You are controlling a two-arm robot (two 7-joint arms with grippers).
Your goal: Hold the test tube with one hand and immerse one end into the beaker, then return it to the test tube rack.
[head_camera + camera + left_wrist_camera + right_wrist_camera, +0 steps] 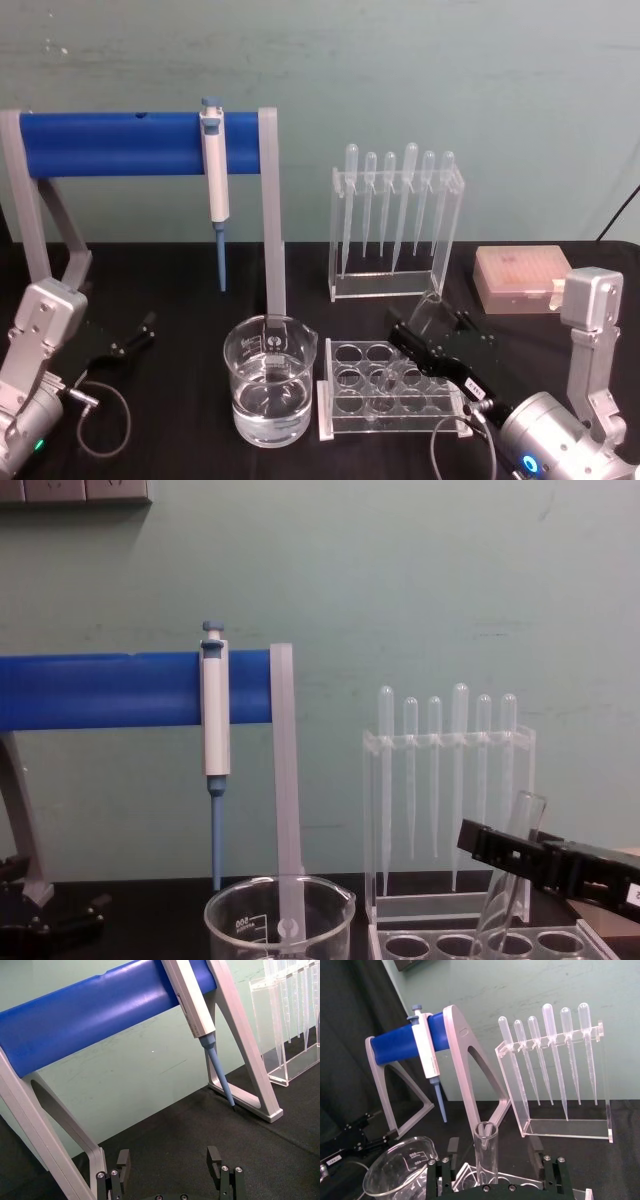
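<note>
2 grippers: right gripper (494,1144) jaws wide, straddling test tube (524,818); left gripper (169,1156) wide, idle at table's left.
Test tube: clear glass, tilted in clear plastic rack (340,425).
Beaker (270,350): glass, spouted; white print, apparently numerals, illegible.

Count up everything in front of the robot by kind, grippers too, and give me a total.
Test tube: 1
Beaker: 1
Bulb pipettes: 6
Pipettor: 1
Test tube rack: 1
Pipette rack: 1
Blue-bar stand: 1
Plastic box: 1
Grippers: 2, left gripper parked by the blue-bar stand, right gripper open around the test tube
Total: 15
</note>
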